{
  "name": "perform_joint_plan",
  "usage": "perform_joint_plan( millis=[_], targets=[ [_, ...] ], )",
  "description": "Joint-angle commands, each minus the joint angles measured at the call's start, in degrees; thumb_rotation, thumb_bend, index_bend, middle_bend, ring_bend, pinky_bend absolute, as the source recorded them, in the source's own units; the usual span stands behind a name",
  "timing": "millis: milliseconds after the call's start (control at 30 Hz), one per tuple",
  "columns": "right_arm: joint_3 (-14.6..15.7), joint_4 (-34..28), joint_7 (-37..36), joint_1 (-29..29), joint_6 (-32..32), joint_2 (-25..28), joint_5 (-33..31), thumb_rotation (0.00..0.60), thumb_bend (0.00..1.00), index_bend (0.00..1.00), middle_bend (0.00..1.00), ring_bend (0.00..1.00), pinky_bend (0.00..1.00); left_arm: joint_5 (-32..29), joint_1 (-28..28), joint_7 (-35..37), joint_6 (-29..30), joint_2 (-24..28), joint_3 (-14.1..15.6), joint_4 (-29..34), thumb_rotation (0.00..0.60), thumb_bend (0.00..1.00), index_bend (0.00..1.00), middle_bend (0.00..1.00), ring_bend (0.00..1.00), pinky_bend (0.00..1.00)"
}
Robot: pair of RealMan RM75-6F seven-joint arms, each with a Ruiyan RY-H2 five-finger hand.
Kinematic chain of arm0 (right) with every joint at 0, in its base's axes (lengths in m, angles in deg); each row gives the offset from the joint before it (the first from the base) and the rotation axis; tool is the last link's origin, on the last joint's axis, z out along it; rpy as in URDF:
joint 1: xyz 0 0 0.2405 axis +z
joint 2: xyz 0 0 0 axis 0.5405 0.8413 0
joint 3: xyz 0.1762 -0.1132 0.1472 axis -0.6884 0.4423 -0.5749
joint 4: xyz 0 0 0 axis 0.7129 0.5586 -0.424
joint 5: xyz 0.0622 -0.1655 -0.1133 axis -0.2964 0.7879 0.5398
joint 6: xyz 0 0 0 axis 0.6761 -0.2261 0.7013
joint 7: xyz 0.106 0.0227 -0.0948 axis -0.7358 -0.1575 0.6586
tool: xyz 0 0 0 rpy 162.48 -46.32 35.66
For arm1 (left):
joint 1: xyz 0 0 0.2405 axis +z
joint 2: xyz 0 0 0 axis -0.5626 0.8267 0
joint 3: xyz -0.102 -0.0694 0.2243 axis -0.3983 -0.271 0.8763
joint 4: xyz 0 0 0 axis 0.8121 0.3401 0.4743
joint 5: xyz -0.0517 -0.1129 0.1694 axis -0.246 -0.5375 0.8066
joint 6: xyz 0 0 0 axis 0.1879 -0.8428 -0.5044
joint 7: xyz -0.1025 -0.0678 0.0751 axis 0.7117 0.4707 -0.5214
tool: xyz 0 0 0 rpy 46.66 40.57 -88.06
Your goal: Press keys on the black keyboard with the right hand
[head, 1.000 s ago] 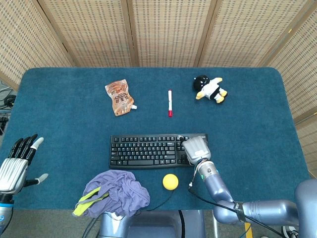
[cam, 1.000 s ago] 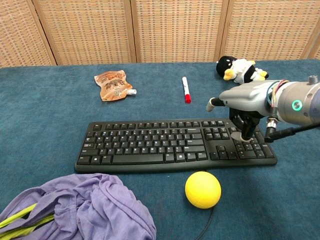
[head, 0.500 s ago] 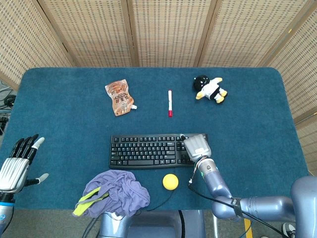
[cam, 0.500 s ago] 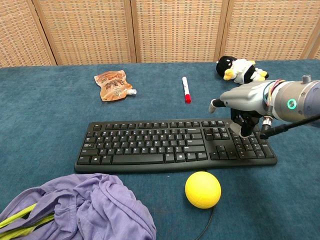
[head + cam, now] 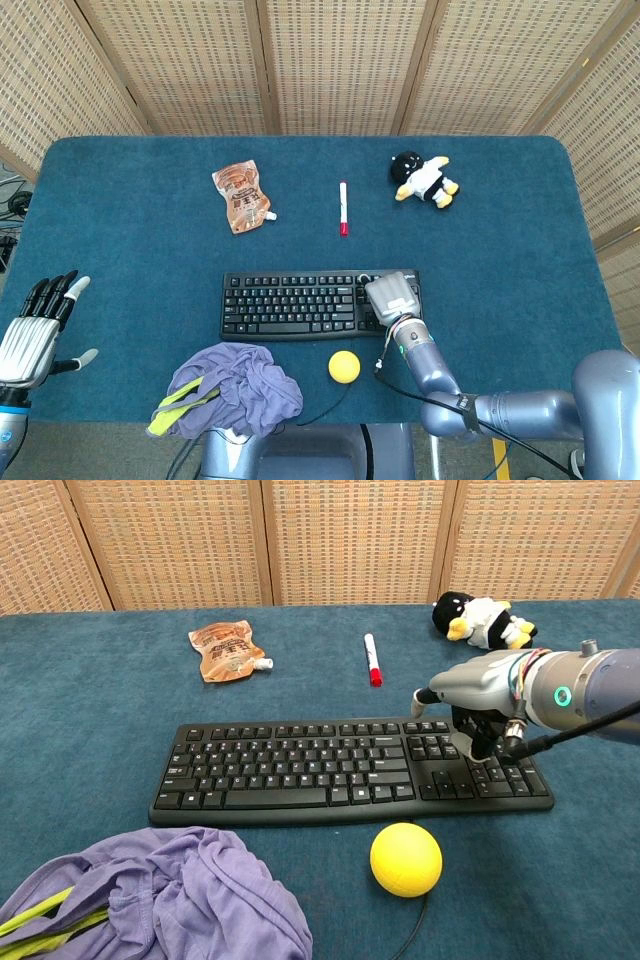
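Note:
The black keyboard lies across the near middle of the blue table. My right hand hovers over its right end, palm down, thumb pointing down and index finger sticking out to the left. Its fingertips sit at the left columns of the number pad; whether a key is pushed down cannot be told. It holds nothing. My left hand is at the table's near left edge, fingers spread and empty, seen only in the head view.
A yellow ball lies just in front of the keyboard, and a purple cloth to its left. Behind the keyboard lie an orange pouch, a red-capped marker and a plush penguin.
My right hand has come down a little over the number pad. The left hand has barely moved.

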Motion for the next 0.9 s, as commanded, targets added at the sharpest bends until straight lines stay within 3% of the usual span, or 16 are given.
perform_joint_plan(
  millis=[33,900],
  targets=[
    [0.0,0.3,-0.1,0.3,-0.1,-0.2,-0.3,0.6,0.66,0.14,0.72,0.6,0.46,0.0,0.0,-0.1,-0.1,-0.1,0.1,0.0,0.6,0.04,0.0,0.0,0.0,0.0],
    [1.3,3.7,-0.5,2.5,-0.8,-2.3,-2.3,0.6,0.67,0.14,0.72,0.6,0.46,-0.3,-0.2,-0.1,-0.5,-0.1,0.1,-0.1,0.6,0.04,0.0,0.0,0.0,0.0]
  ],
)
